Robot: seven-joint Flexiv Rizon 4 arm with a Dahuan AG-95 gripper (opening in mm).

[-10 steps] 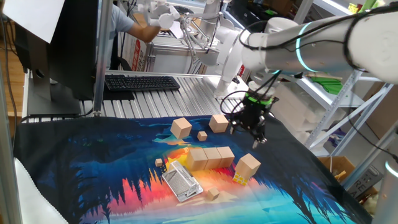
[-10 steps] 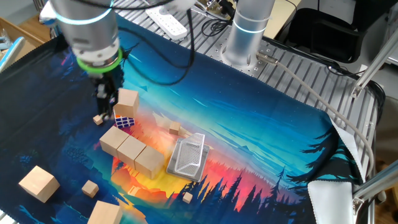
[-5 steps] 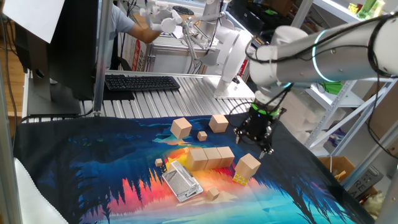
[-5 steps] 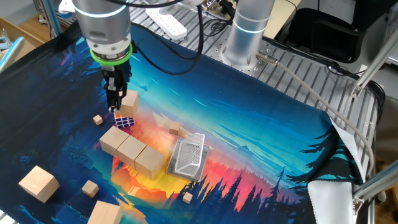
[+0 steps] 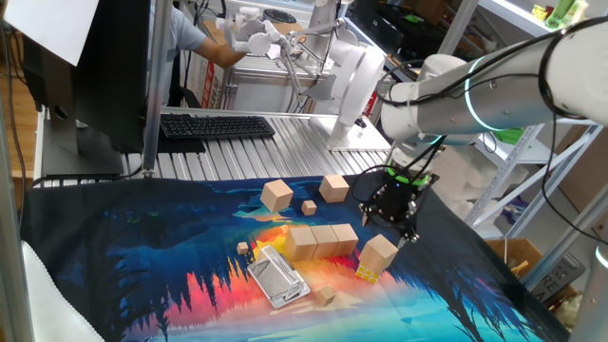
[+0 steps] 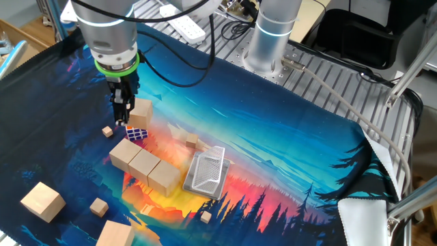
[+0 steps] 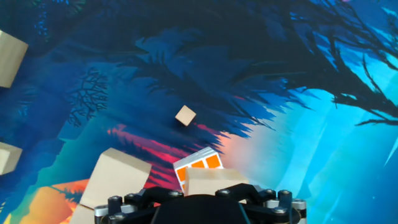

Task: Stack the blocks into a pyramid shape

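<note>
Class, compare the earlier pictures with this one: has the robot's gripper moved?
Yes. The gripper has dropped and now hangs just above the light-tan wooden block that sits on top of the multicoloured puzzle cube; earlier it was higher.

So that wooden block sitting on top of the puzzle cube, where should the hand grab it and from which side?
Probably from straight above, closing on two opposite flat side faces of the block. It sits raised on the puzzle cube with its sides clear, and the open hand already hangs pointing down right beside it. Grip above the puzzle cube's top so only the block lifts.
</note>
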